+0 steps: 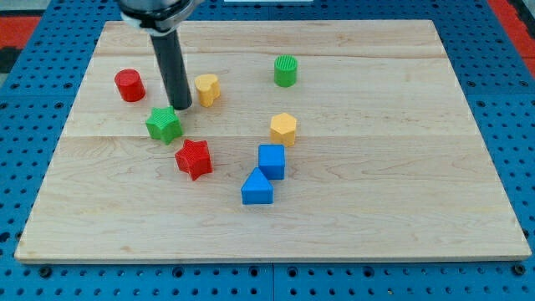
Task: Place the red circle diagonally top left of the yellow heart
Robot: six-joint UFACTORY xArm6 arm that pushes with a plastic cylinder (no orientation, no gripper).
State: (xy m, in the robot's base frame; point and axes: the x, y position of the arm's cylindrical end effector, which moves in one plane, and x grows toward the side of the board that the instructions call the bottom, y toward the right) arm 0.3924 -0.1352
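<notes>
The red circle (129,85) stands near the board's upper left. The yellow heart (207,89) lies to its right, at about the same height in the view. My tip (181,107) rests on the board between them, just left of and slightly below the yellow heart, and just above the green star (165,124). The tip is well to the right of the red circle and touches neither it nor the heart, as far as I can tell.
A red star (194,158) lies below the green star. A yellow hexagon (283,129), a blue cube (272,160) and a blue triangle block (257,187) cluster at the centre. A green cylinder (286,70) stands at the upper middle. The wooden board (401,167) ends at a blue pegboard.
</notes>
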